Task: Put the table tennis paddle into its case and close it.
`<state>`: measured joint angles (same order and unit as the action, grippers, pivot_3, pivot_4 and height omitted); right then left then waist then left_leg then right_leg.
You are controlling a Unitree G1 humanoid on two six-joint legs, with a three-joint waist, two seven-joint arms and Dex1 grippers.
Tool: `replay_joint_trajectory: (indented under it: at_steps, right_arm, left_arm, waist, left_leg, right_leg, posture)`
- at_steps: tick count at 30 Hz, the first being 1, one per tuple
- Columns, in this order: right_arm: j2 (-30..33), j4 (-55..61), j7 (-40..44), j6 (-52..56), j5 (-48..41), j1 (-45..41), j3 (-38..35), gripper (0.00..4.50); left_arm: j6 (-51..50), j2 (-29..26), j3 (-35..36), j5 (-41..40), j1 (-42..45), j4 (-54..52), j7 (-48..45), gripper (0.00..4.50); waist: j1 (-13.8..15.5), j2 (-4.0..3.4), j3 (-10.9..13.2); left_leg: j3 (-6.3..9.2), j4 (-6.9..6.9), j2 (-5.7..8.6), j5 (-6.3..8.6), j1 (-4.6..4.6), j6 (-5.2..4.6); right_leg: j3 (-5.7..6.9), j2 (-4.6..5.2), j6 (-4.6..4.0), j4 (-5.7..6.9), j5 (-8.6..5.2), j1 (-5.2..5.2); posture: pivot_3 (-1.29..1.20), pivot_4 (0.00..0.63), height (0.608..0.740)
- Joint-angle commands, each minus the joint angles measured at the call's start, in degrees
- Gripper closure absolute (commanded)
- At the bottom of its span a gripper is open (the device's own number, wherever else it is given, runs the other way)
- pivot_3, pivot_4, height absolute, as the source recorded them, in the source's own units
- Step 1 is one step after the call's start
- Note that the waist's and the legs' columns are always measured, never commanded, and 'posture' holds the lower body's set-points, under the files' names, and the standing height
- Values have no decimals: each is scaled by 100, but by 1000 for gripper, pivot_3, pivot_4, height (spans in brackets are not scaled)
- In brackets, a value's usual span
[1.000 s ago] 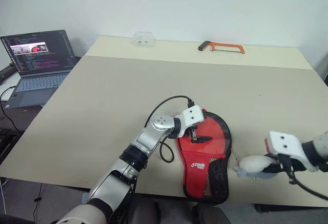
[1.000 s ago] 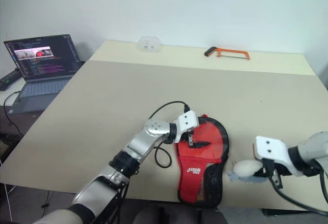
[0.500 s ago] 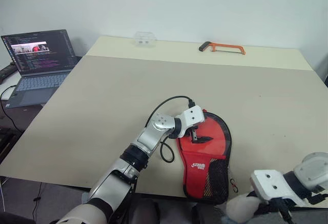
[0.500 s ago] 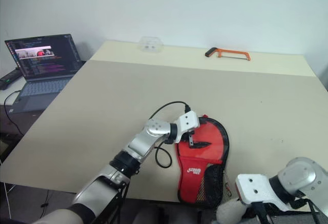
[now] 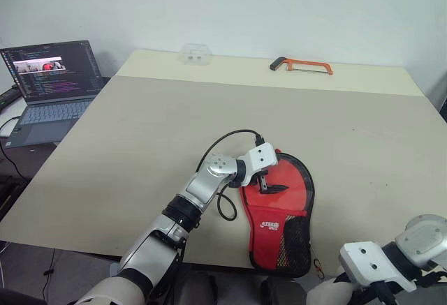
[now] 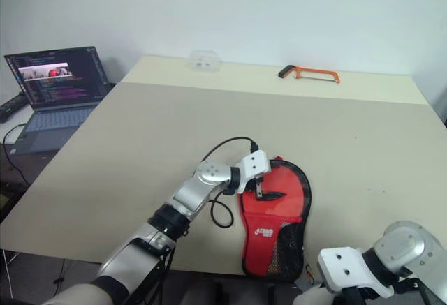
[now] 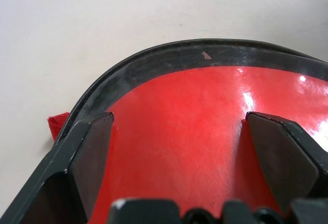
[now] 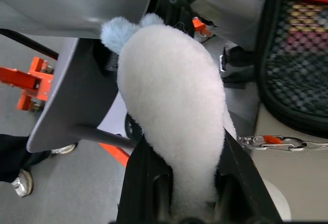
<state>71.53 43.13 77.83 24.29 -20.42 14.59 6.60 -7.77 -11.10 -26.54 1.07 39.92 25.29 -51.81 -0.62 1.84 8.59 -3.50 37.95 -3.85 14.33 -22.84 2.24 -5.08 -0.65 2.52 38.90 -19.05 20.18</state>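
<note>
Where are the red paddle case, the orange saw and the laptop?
case point(image 5: 279, 211), left eye view, red panel.
orange saw point(image 5: 302, 64), left eye view, top of its frame.
laptop point(image 5: 49, 70), left eye view, screen.

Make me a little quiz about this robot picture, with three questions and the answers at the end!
1. True or false: the left gripper is open over the red case.
2. What is the right gripper squeezing? A) an orange saw B) a fluffy white toy C) a laptop
3. Fill in: the orange hacksaw lies at the ____ edge of the table.

Key: 1 true. 2 B, the fluffy white toy. 3 far.
</note>
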Motion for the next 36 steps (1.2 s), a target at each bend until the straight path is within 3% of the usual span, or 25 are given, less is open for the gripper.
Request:
replay_joint_trajectory:
  at_steps: [1,8,14,20,26,32,36]
  right_arm:
    - [66,346,205,-181,-18,82,274,4186]
    - [-19,141,43,-179,152,-193,429,4186]
    - [-22,-931,-9,-72,-41,-1101,-258,4187]
    - [-11,-1665,103,-150,124,-1482,-344,4187]
    - [8,-2099,158,-350,534,-1631,-69,2204]
    - [71,-2609,347,-433,477,-2004,-313,126]
    - [183,-2752,668,-328,15,-1939,-866,52]
  left_arm:
    - [-216,-206,-154,406,-137,384,32,0]
    - [-194,-215,-162,429,-94,434,42,0]
    - [-165,-214,-185,443,-109,424,62,0]
    - [-131,-204,-187,447,-92,440,71,0]
    - [-246,-246,-82,326,-112,247,18,0]
    - [-385,-331,204,-44,-109,-364,-265,0]
    - [-1231,-537,798,-1125,-88,-1591,-914,0]
  waist:
    - [-1,1,-1]
    - [-7,5,-3]
    - [-71,11,-2]
    - [-91,11,-2]
    - [-94,10,-2]
    - [-132,6,6]
    - [-118,-23,52]
  left_leg:
    - [0,0,0,0,0,0]
    - [0,0,1,0,1,0]
    - [-1,1,8,0,7,-1]
    - [6,-4,8,0,5,-1]
    - [7,-3,9,0,5,-1]
    - [2,-4,9,0,4,-1]
    - [2,-8,8,0,-6,-1]
  right_leg:
    - [0,0,0,0,0,0]
    - [-1,0,0,0,0,0]
    - [-1,9,-1,2,1,-5]
    - [7,10,-2,1,0,-7]
    - [8,13,-1,1,0,-8]
    - [3,12,-1,4,0,-2]
    - [4,11,-1,4,-1,8]
  posture:
    - [0,150,740]
    - [0,150,740]
    - [0,150,740]
    - [0,150,740]
    - [0,150,740]
    - [0,150,740]
    - [0,150,740]
